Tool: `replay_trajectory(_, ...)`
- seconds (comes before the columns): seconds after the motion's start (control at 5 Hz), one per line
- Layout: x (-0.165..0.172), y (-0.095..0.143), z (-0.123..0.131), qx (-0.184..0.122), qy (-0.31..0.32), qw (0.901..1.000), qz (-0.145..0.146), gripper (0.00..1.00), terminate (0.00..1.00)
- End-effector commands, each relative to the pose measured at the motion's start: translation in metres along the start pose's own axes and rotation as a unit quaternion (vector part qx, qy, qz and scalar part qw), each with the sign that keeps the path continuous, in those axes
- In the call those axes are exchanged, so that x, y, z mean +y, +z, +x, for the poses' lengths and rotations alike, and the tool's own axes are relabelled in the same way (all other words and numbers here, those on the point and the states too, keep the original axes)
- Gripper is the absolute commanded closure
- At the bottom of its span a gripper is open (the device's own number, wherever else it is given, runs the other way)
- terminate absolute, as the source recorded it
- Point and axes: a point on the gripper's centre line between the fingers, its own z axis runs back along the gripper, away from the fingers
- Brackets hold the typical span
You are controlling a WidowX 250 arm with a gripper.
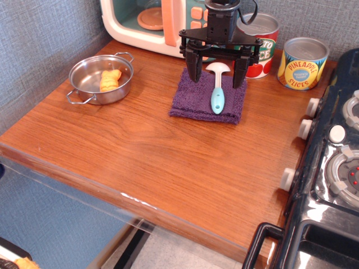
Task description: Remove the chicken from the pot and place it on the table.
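Brown wood-grain table [168,162] runs between a grey wall and a black stove [331,168]. At its back left sits the pot [90,75], one loop handle toward the front left, the other toward the back right. Inside lies the chicken [110,79], its long axis running roughly front to back, tilted slightly right at the far end. The gripper [216,75] hangs well apart from the pot, jaws spread wide and holding nothing, above a purple cloth [208,98] bearing a blue-handled spatula [217,92]. Two cans [303,63] and a toy microwave [162,22] stand behind.
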Motion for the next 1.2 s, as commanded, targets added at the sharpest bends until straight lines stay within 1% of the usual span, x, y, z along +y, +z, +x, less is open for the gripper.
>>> replay_trajectory(0.0, 0.0, 0.0, 0.0, 0.0, 0.0, 1.0, 0.0, 0.0, 0.0)
replay_trajectory(0.2, 0.015, 0.002, 0.011, 0.002, 0.029, 0.999, -0.033, 0.0, 0.0)
replay_trajectory(0.4, 0.035, 0.014, 0.018, -0.005, 0.041, 0.9979, -0.05, 0.0, 0.0)
replay_trajectory(0.6, 0.066, 0.034, 0.022, -0.026, 0.062, 0.9963, -0.053, 0.0, 0.0)
replay_trajectory(0.8, 0.102, 0.039, 0.027, -0.042, 0.071, 0.9961, -0.032, 0.0, 0.0)
replay_trajectory(1.0, 0.134, 0.04, 0.027, -0.048, 0.087, 0.9947, -0.024, 0.0, 0.0)
